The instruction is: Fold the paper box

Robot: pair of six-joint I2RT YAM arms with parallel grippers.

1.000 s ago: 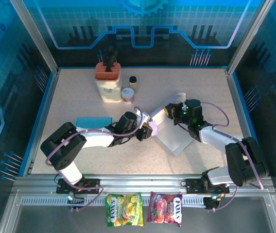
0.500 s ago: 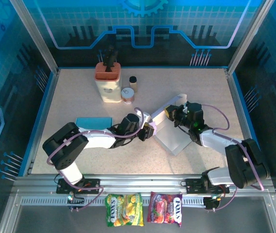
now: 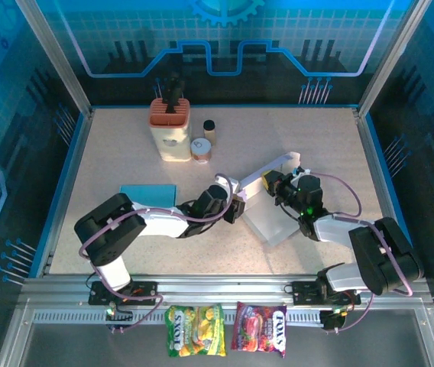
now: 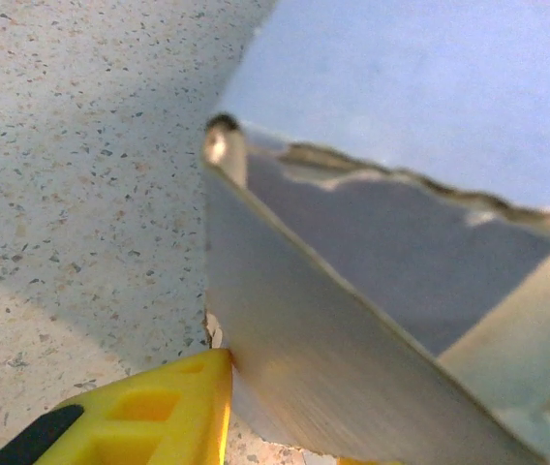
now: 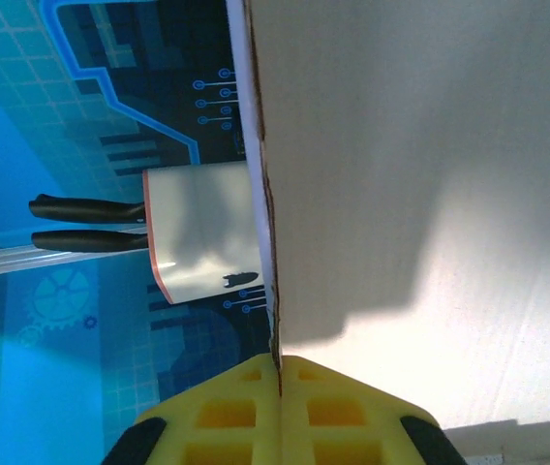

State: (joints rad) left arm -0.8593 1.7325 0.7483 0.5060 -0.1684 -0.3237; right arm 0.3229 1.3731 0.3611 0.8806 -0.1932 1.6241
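Paper box (image 3: 276,218), partly formed. Lies on the desk (image 3: 125,153) toward four o'clock of its middle, with one broad panel flat and a long flap lifted, running toward two o'clock.

Taken at two spots. At the box's twelve o'clock, right tool (image 3: 275,183): closed tight on the edge of the lifted flap. Plain from the right wrist, with the ragged paper edge running straight down into the seam between the two yellow pads (image 5: 207,417). At the box's nine o'clock, left tool (image 3: 236,208): part-way open, fingers either side of a creased corner. From the left wrist, one yellow finger (image 4: 149,412) touching the lower wall of that corner, the other almost hidden under the paper. Cannot tell whether pressing firmly or merely bracketing.

Step in hand, by judgement: raising a side wall along its crease, left tool anchoring the corner, right tool swinging the flap up and over. Well short of done: walls not upright all round, no flaps tucked.

Next move probably calls for turning the flap inward toward five o'clock about the crease, slowly, without dragging the flat panel across the desk. Calls too for a steady hold at the corner, to stop the crease wandering. Thin board, ragged at the edge: likely to tear or buckle if pulled rather than rotated. Knife block (image 3: 170,130) at eleven o'clock and flat blue sheet (image 3: 147,191) at nine, both well apart from the work.
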